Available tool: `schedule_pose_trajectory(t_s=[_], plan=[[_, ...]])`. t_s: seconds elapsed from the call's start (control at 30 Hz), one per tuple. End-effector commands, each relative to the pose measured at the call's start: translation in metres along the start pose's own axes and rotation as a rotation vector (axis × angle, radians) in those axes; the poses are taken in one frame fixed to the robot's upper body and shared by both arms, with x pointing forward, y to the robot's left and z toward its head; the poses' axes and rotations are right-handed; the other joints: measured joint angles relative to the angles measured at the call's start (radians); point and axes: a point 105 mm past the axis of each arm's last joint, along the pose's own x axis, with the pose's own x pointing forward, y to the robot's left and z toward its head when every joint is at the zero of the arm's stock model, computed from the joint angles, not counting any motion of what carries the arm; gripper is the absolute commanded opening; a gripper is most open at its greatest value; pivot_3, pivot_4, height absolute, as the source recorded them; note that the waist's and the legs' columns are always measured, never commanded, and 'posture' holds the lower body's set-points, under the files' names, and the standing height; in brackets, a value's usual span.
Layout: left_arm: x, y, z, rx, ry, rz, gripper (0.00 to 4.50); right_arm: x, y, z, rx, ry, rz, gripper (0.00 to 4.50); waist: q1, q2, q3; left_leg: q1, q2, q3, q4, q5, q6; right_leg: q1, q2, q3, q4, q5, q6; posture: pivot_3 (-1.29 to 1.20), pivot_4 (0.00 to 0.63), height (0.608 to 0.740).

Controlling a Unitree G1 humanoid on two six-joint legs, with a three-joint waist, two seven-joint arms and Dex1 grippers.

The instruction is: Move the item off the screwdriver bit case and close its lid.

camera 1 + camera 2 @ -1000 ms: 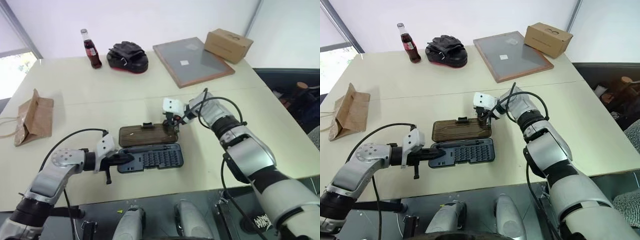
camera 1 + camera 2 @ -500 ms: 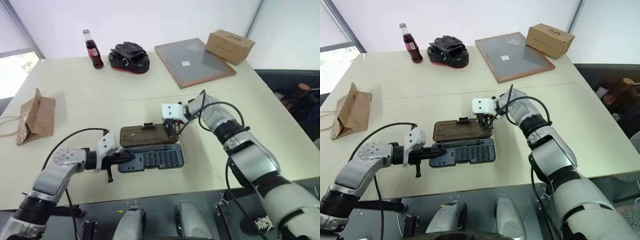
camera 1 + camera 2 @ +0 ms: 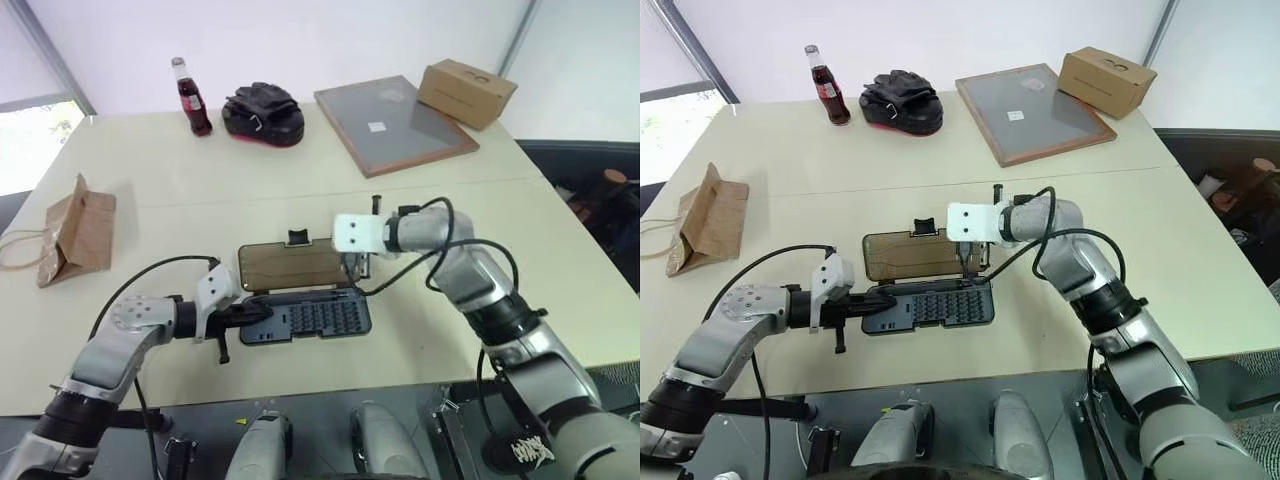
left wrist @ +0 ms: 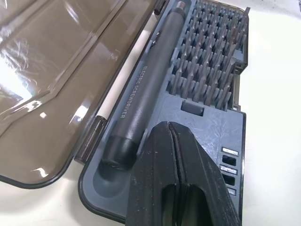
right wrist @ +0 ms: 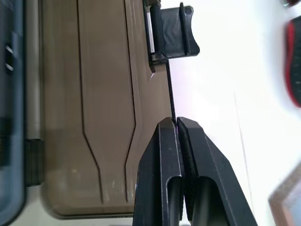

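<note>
Screwdriver bit case (image 3: 305,316) — flat dark grey plastic tray with rows of small bits — sits near the front edge of the pale table (image 3: 560,260), open. Item step looks done: the small flat brown kraft paper bag (image 3: 78,230) with twisted loop handles stands well apart from the case, out at the table's left side.

Lid step in progress. The translucent smoky-brown plastic lid (image 3: 292,266) looks raised off the table on its hinge rather than lying flat, its small black latch tab (image 5: 171,28) on the far edge. Right gripper (image 5: 177,123) is clenched on the lid's thin far edge, pinching it between the fingers. Left gripper (image 4: 170,126) is clenched on nothing, its tips resting on the left end of the tray, apparently bracing it, just beside the grey cylindrical driver handle (image 4: 146,89) in its slot.

Left to do, by my read: swing the lid over onto the tray and press the latch home.

Writing: the handle carries white print reading "ELECTRIC SCREWDRIVER". The red-labelled glass bottle (image 3: 190,96) at the far side has a label too small to read.
</note>
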Motion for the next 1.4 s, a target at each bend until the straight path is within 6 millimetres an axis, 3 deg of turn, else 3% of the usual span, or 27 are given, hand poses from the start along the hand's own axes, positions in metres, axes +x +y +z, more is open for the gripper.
schedule_pose_trajectory(t_s=[0.03,0.17,0.53,0.8,0.9,1.0,1.1,1.27,1.4], plan=[[0.000,0.001,-0.042,-0.104,0.147,0.042,0.00,-0.011,0.010,0.019,-0.022,-0.052,0.011,0.03,0.000,0.000,0.000,0.000,0.000,0.000,0.000,0.000,0.000,0.000,0.000,0.000,0.000,0.000,0.000,0.00,0.150,0.740],[0.000,0.004,-0.041,-0.107,0.140,0.053,0.00,-0.018,0.019,0.027,-0.017,-0.071,0.017,0.03,0.001,0.000,0.000,0.000,0.000,0.000,-0.001,0.000,0.000,0.000,-0.001,0.000,-0.002,0.000,0.000,0.00,0.150,0.740],[0.001,0.010,-0.029,-0.119,0.080,0.079,0.00,-0.015,0.016,0.028,-0.032,-0.070,-0.009,0.03,0.003,0.000,0.000,-0.001,0.000,-0.001,-0.005,0.000,0.000,0.002,-0.002,-0.003,-0.009,0.000,0.000,0.00,0.150,0.740],[-0.006,0.014,0.020,-0.087,-0.055,0.047,0.00,-0.014,0.019,0.024,-0.066,-0.058,0.007,0.03,0.004,-0.001,0.001,-0.005,0.000,-0.003,-0.007,0.000,0.000,-0.001,-0.001,-0.005,-0.011,0.000,0.001,0.00,0.150,0.740],[-0.012,0.021,0.053,-0.080,-0.161,0.043,0.00,-0.013,0.020,0.022,-0.074,-0.052,0.011,0.03,0.004,-0.002,0.002,-0.015,0.000,-0.006,-0.006,0.001,0.000,-0.009,0.000,-0.008,-0.011,0.002,0.000,0.00,0.150,0.740],[-0.027,0.036,0.102,-0.105,-0.345,0.068,0.00,-0.013,0.021,0.018,-0.081,-0.042,0.016,0.03,0.003,-0.009,0.008,-0.018,0.000,-0.009,-0.006,0.001,-0.001,-0.012,0.001,-0.011,-0.011,0.007,0.000,0.00,0.150,0.740],[-0.043,0.053,0.132,-0.137,-0.471,0.123,0.00,-0.013,0.020,0.018,-0.085,-0.042,0.018,0.03,0.000,-0.010,0.009,-0.021,-0.001,-0.010,-0.006,0.001,-0.001,-0.014,0.001,-0.013,-0.012,0.007,0.001,0.00,0.150,0.740],[-0.061,0.072,0.146,-0.159,-0.535,0.215,0.00,-0.013,0.019,0.018,-0.089,-0.047,0.013,0.03,-0.001,-0.010,0.009,-0.031,-0.002,-0.009,-0.006,0.002,-0.003,-0.024,-0.001,-0.011,-0.013,0.008,0.003,0.00,0.150,0.740],[-0.071,0.097,0.134,-0.189,-0.513,0.347,0.00,-0.014,0.016,0.019,-0.098,-0.049,0.003,0.03,0.003,-0.011,0.010,-0.035,-0.002,-0.010,-0.006,0.005,-0.009,-0.028,-0.001,-0.012,-0.012,0.008,0.003,0.00,0.150,0.740]])
